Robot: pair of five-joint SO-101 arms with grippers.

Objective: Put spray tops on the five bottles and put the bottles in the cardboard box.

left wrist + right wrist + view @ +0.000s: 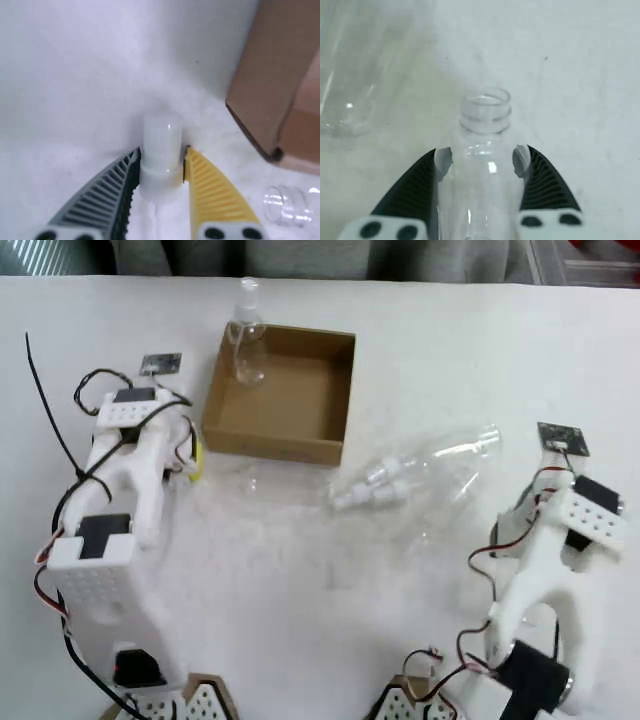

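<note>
1. Two grippers, both loaded. The left gripper has its grey and yellow fingers pressed against the sides of a white spray top, just beside the near corner of the cardboard box.
2. The right gripper is clamped on the shoulder of a clear bottle. Its open threaded neck pokes out past the fingertips, and no top is fitted.
3. That bottle looks thin-walled, light and slick, so a hard squeeze would likely dent it or let it slip. The shoulder just below the neck is probably the stiffest part and the best place to hold while the top goes on.
4. The spray top seems small, rigid and nearly weightless. Gripping its lower collar, as now, leaves the cap end free, though it could twist between the pads.
5. Farther out on the white table, between the arms, loose bottles lie on their sides with white tops already on — their count is hard to tell.
6. Beyond them the box sits open, and in its far corner on the left arm's side stands one capped bottle — upright against the wall.
</note>
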